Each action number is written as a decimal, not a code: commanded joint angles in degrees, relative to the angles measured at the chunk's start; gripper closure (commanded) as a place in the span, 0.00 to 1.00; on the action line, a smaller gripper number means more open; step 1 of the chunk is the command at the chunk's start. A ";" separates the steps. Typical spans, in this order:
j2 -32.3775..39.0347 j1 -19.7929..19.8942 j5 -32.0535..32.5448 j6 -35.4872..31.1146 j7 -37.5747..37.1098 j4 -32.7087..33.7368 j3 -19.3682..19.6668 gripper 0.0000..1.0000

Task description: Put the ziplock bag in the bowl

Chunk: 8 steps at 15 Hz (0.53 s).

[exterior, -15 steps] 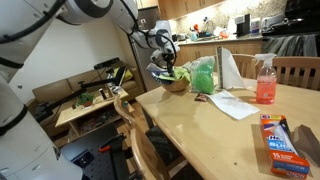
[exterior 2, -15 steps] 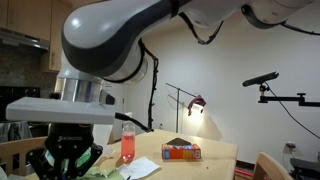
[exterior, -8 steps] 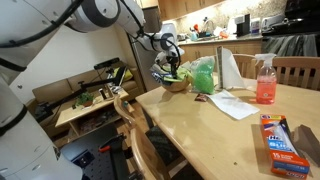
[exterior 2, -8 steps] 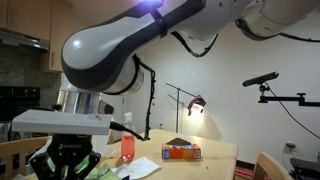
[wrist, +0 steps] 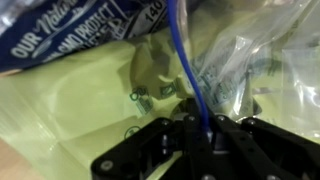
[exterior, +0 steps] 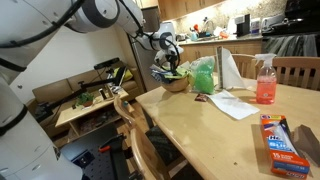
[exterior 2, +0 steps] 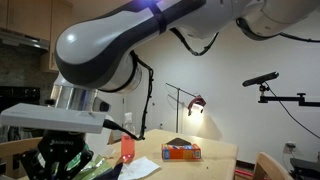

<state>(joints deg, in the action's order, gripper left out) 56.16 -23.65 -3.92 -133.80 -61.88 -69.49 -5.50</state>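
The gripper point(exterior: 165, 66) hung right over the bowl point(exterior: 178, 86), jaws clamped on the ziplock bag point(wrist: 240, 70) by its blue zip edge. The bag lay over the bowl's contents, off to one side of them, so probably just a drop left.

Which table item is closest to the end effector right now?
The bowl, just by the end effector; the spray bottle and box sit farther off.
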 commanded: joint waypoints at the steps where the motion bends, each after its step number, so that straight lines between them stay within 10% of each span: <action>1: 0.78 -0.20 -0.76 -0.02 0.48 1.05 0.31 0.99; 3: 2.14 0.15 -0.96 0.64 0.95 2.33 0.12 0.99; 4: 2.46 0.10 -0.99 1.17 0.52 2.53 0.26 0.77; 8: 2.69 -0.38 -0.51 1.89 -0.65 2.44 1.09 0.48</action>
<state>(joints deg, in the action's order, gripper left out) 57.61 -23.61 -3.92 -133.75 -62.04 -69.17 -5.19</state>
